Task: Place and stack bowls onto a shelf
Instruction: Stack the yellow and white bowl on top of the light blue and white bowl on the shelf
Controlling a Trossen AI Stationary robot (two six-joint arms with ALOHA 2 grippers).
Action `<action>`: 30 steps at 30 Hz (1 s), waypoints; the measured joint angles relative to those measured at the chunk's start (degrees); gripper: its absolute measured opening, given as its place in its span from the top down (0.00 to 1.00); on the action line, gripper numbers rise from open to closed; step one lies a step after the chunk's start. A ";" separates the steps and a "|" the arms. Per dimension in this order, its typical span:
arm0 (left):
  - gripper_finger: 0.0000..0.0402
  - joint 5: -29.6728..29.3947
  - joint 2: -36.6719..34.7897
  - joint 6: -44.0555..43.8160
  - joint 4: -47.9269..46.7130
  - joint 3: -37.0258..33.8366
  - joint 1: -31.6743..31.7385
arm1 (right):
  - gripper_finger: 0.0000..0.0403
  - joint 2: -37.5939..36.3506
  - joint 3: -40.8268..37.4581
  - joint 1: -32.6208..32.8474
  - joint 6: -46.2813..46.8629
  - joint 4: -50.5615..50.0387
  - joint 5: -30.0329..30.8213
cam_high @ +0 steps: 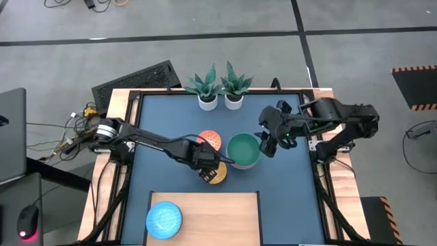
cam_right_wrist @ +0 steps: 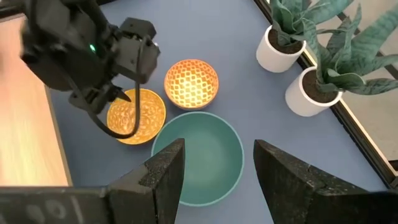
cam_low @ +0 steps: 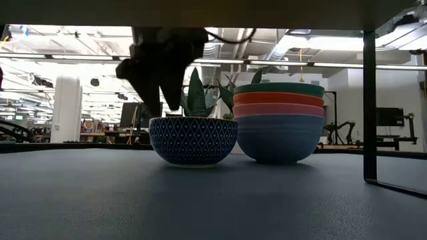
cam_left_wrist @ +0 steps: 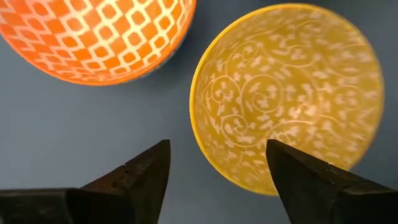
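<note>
In the high view my left gripper [cam_high: 207,166] hangs open over the yellow-orange patterned bowl [cam_high: 217,175], next to the orange-red patterned bowl [cam_high: 210,141]. In the left wrist view one finger stands over the inside of the yellow bowl [cam_left_wrist: 286,93] and the other outside its rim, and the orange-red bowl [cam_left_wrist: 99,37] lies beyond. The low view shows the fingertips [cam_low: 157,107] just above a small bowl's rim. My right gripper [cam_right_wrist: 217,171] is open above the stack of large bowls, green one [cam_right_wrist: 199,155] on top. A blue patterned bowl [cam_high: 164,219] sits on the pale wooden shelf [cam_high: 218,215].
Two white pots with green plants [cam_high: 220,87] stand at the table's far edge, behind the bowls. In the low view the stack [cam_low: 279,123] shows green, red, pink and light blue bowls; a dark upright post [cam_low: 369,107] stands at the right. Bare blue tabletop [cam_high: 287,184] lies right of the shelf.
</note>
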 joint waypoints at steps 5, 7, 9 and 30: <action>0.35 -1.31 3.01 -0.24 0.39 0.00 0.07 | 0.46 0.01 0.00 1.74 0.94 0.07 0.09; 0.35 -1.08 4.32 0.08 1.41 0.00 0.07 | 0.46 0.01 0.00 2.36 1.74 0.07 0.09; 0.36 -0.01 5.50 1.00 3.21 0.00 0.09 | 0.46 0.01 0.00 3.16 2.44 0.05 0.34; 0.98 2.38 6.73 1.07 2.69 0.11 1.61 | 0.46 0.03 0.00 8.84 7.48 -0.33 4.23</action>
